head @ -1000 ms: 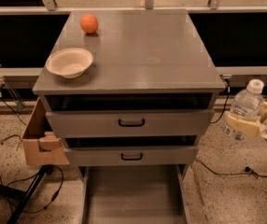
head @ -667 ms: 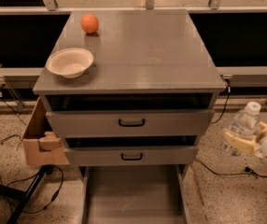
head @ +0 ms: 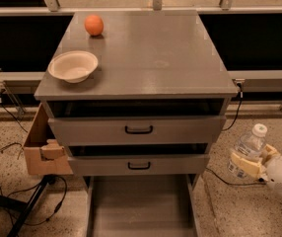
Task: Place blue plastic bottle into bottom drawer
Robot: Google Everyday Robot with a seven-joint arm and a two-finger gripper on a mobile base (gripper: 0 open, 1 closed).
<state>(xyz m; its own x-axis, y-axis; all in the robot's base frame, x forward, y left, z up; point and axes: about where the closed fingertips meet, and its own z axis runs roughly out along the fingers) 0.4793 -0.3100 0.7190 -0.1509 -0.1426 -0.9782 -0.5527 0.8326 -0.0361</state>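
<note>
The blue plastic bottle (head: 248, 149), clear with a white cap, is upright at the lower right, beside the cabinet. My gripper (head: 249, 163) is shut on it, its cream fingers (head: 242, 164) wrapped around the bottle's lower body; the white wrist reaches in from the right edge. The bottom drawer (head: 141, 206) is pulled out at the bottom centre, a long grey tray with low side walls and nothing showing on its floor. The bottle is to the right of the drawer and above its level.
The grey cabinet (head: 146, 63) carries a cream bowl (head: 73, 65) and an orange (head: 94, 24) on top. Two drawers with black handles (head: 139, 129) stand slightly open. A cardboard box (head: 42, 149) sits at the cabinet's left. Cables lie on the speckled floor.
My gripper has carried the bottle downward and slightly left, from beside the top drawer's level to beside the second drawer's level.
</note>
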